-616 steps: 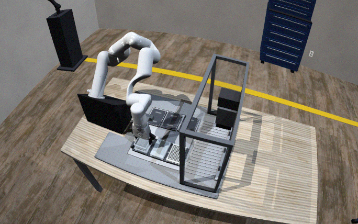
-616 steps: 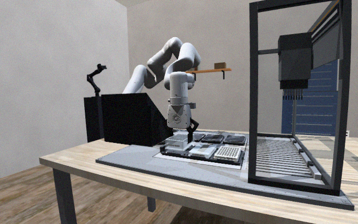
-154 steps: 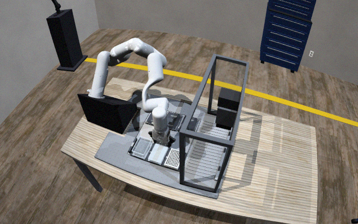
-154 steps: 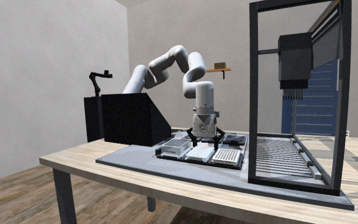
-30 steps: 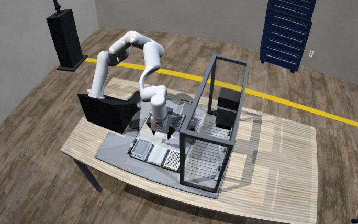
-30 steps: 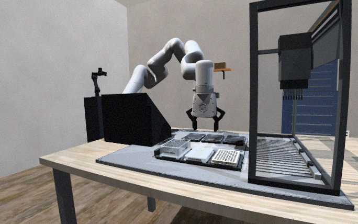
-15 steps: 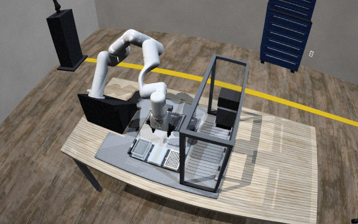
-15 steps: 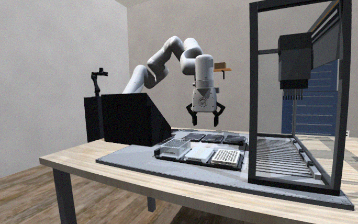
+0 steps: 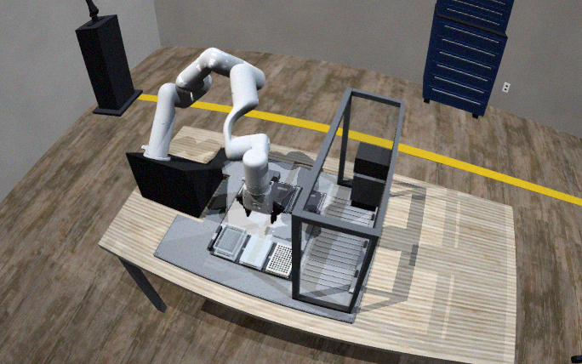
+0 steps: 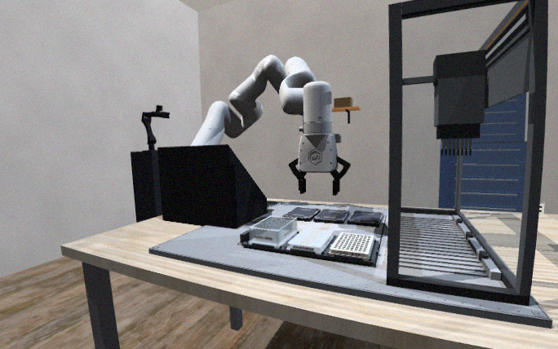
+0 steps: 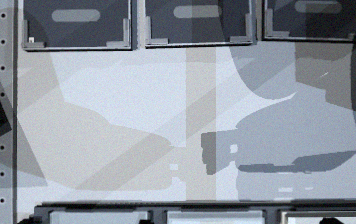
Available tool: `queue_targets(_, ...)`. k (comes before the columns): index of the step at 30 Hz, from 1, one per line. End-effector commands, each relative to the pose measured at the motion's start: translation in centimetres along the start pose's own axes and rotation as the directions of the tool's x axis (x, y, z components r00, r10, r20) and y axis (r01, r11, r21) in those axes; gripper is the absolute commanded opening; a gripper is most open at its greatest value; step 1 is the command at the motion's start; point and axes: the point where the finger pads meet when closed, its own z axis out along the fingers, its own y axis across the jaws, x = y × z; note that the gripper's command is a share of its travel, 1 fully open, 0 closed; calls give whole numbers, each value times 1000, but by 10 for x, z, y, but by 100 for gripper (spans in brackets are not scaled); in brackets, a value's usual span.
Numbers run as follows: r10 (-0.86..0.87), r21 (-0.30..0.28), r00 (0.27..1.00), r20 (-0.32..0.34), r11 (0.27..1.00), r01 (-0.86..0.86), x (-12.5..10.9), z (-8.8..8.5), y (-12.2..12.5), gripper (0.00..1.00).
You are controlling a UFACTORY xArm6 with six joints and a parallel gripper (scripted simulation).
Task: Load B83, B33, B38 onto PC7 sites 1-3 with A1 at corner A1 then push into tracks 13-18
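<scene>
The long black carrier PC7 [image 10: 307,251] lies on the grey apron in front of the rails. It carries three plates in a row. The clear deep-well block B83 [image 10: 272,229] is at the handle end, the white 384-well plate B33 [image 10: 311,240] is in the middle, and the 96-well plate B38 [image 10: 352,244] is nearest the rails. All three look flat. The A1 corners are too small to read. My gripper [image 10: 318,191] hangs open and empty, well above the deck between the carrier and the nests [image 10: 331,214]. It also shows in the top view [image 9: 260,214]. Its fingertips just show at the bottom edge of the wrist view.
Three dark nests [image 11: 197,22] with corner locators stand empty behind the carrier [image 11: 165,212]. The instrument's dark frame [image 9: 296,257] encloses the ribbed rails [image 10: 436,242]. A black pipetting head [image 10: 458,94] hangs inside. The arm's black base box [image 10: 205,185] stands at the left.
</scene>
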Motion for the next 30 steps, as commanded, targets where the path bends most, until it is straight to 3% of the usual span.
queue_targets(1, 0, -3, 1000, 1, 1000, 0, -20, -2, 1, 100)
queue_targets(30, 0, -3, 1000, 2, 1000, 0, -145, -2, 1, 100)
